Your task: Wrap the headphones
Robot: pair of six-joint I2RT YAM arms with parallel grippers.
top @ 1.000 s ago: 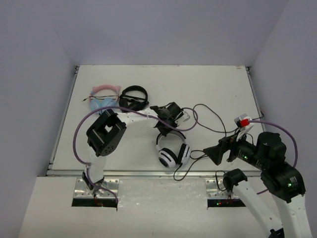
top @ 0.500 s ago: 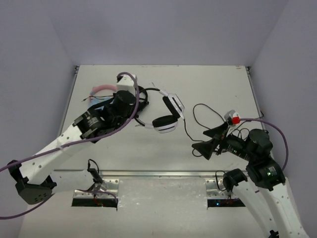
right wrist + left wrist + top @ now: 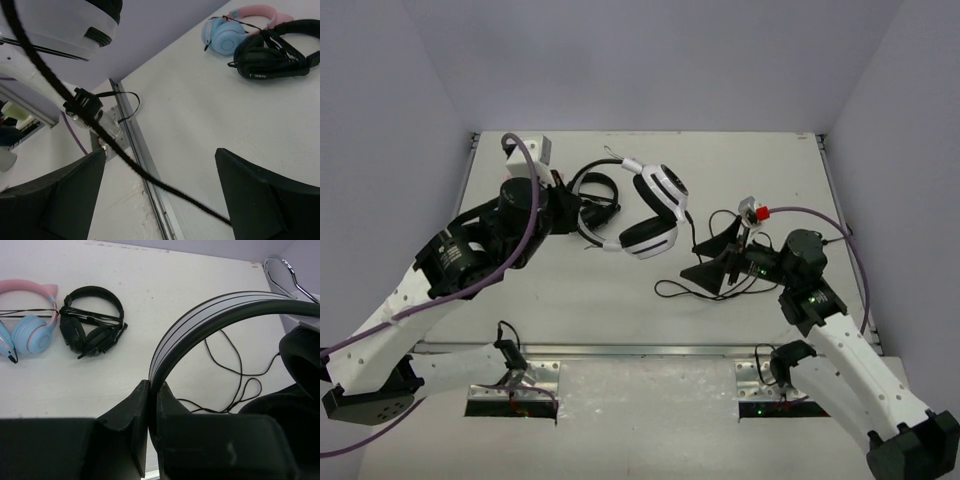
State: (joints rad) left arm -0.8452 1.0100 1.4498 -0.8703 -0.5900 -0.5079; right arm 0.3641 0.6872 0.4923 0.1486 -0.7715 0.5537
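A white table (image 3: 750, 160) sits inside pale lilac walls (image 3: 650, 60), with a metal rail (image 3: 640, 349) along its near edge. The left end effector (image 3: 153, 395) is clenched on the headband of the white headphones (image 3: 660, 188), which it holds lifted over the middle of the table toward the far edge. Their thin black cable (image 3: 239, 371) trails down in loops onto the right half. The right end effector (image 3: 708, 258) is released, jaws wide, beside those loops. Pink-and-blue cat-ear headphones (image 3: 30, 325) and black headphones (image 3: 92, 325) lie near the far left corner.
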